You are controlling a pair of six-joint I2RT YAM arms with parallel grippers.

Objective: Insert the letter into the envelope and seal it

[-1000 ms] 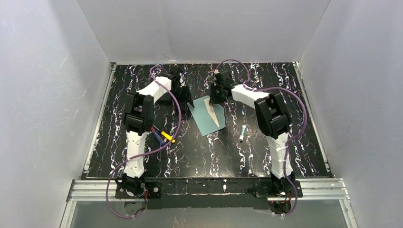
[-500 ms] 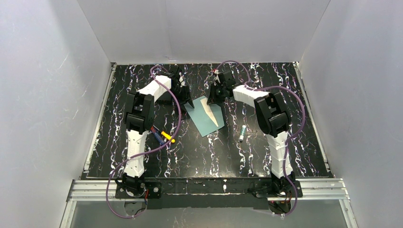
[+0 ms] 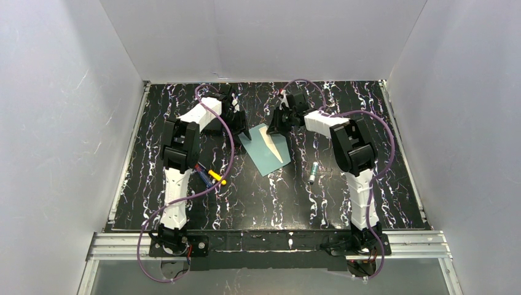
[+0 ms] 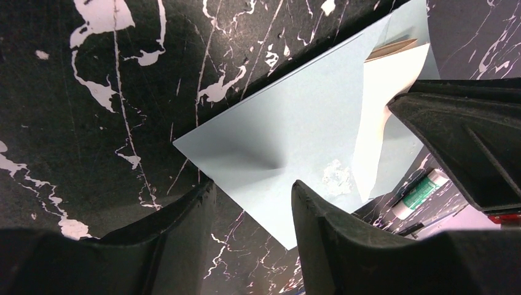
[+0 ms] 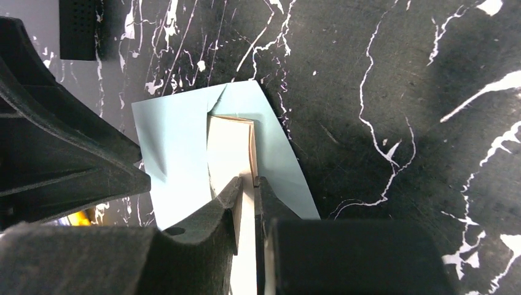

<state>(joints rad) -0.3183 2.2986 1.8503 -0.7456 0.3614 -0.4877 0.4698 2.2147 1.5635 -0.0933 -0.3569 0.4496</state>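
Letter (image 5: 228, 153): cream, partly tucked in teal envelope (image 5: 169, 141), edge clamped by right gripper (image 5: 246, 184); left gripper (image 4: 253, 187) spread apart over envelope edge; risk: letter buckles or envelope skids if pushed unpinned.

A black tabletop (image 3: 258, 203) veined with white is enclosed on three sides by plain pale grey walls (image 3: 61, 123); its near edge is bordered by an aluminium rail (image 3: 123, 243).
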